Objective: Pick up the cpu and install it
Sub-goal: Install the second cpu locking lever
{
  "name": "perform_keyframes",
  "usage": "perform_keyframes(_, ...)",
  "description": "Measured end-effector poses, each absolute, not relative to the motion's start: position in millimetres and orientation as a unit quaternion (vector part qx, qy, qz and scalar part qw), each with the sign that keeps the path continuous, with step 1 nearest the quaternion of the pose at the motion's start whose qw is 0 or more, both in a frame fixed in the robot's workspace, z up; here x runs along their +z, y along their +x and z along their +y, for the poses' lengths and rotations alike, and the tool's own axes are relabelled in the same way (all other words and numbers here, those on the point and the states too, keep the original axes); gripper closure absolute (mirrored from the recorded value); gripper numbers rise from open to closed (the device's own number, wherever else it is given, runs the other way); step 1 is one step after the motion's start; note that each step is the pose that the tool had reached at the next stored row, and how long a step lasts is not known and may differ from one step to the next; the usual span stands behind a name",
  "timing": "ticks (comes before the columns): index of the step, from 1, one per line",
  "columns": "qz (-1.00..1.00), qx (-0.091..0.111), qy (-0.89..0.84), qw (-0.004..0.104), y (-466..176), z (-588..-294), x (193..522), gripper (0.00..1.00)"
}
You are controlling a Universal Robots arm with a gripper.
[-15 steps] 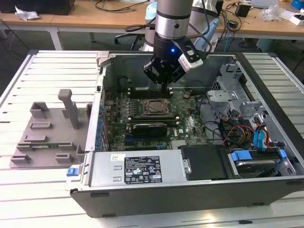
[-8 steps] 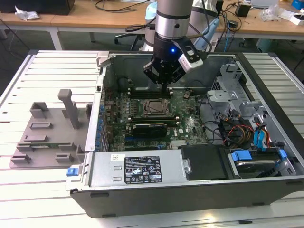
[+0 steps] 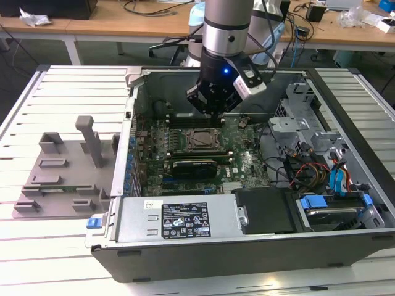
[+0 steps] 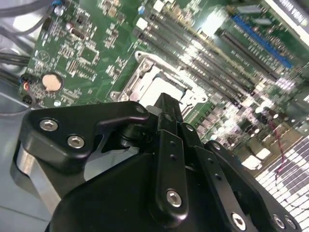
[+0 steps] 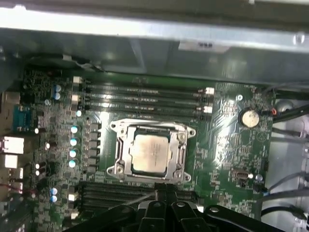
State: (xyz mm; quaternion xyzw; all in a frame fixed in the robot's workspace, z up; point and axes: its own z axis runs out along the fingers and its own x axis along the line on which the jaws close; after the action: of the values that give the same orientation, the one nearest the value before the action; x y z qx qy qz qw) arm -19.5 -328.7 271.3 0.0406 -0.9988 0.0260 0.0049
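Ext. view: black tool (image 3: 213, 102) on the silver arm hangs inside the open dark-grey desktop computer case (image 3: 247, 246), above the green motherboard (image 3: 247, 161), just beyond the black-and-metal square socket frame (image 3: 202, 140). Case lies on a white slatted counter (image 3: 62, 98); grey plastic fixture tray (image 3: 62, 169) sits right beside the case, toward the ext. view's left.

2nd wrist view: tool body (image 4: 164, 145) in front, links drawn close together; tips hidden by the body, so can't tell if clenched or released. Nothing seen between them. Socket frame (image 4: 145, 77) lies past the tool.

1st wrist view: small flat square silvery-grey cpu (image 5: 150, 152) lies flat inside the socket frame (image 5: 150, 126), edges square w/ the frame opening, apart from the tool. Tool links (image 5: 166, 212) sit just beside the frame's near edge. Round silver coin battery (image 5: 249, 117) off to one side of the board.

Judgement: cpu looks seated already; install step appears at or near done, tool not holding it. Any further move calls for a straight clean lift, no contact w/ frame or memory slots (image 5: 145, 99).
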Motion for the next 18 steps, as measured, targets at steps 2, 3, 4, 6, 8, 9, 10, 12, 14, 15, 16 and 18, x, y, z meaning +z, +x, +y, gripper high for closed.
perform_keyframes(2, -0.999, 0.026, 0.041, 0.005, -19.6, -337.3, 271.2, 0.89)
perform_keyframes(3, -0.999, 0.026, 0.041, 0.005, -19.5, -341.3, 271.2, 0.89)
perform_keyframes(4, -0.999, 0.026, 0.041, 0.005, -19.5, -345.1, 271.1, 0.89)
perform_keyframes(6, -0.999, 0.025, 0.041, 0.005, -19.6, -351.2, 271.0, 0.89)
perform_keyframes(8, -0.999, 0.025, 0.041, 0.005, -19.6, -361.7, 270.4, 0.89)
perform_keyframes(9, -0.999, 0.024, 0.041, 0.005, -19.6, -366.3, 269.8, 0.89)
perform_keyframes(10, -0.999, 0.021, 0.041, 0.005, -19.9, -370.1, 269.4, 0.89)
perform_keyframes(12, -0.999, 0.006, 0.041, 0.004, -20.3, -372.7, 269.1, 0.89)
perform_keyframes(14, -0.999, -0.025, 0.041, 0.003, -20.4, -373.3, 269.1, 0.89)
perform_keyframes(15, -0.999, -0.033, 0.040, 0.003, -20.5, -373.3, 269.1, 0.89)
perform_keyframes(16, -0.998, -0.043, 0.040, 0.002, -20.5, -373.3, 269.1, 0.89)
perform_keyframes(18, -0.997, -0.063, 0.039, 0.001, -20.6, -373.3, 269.1, 0.89)
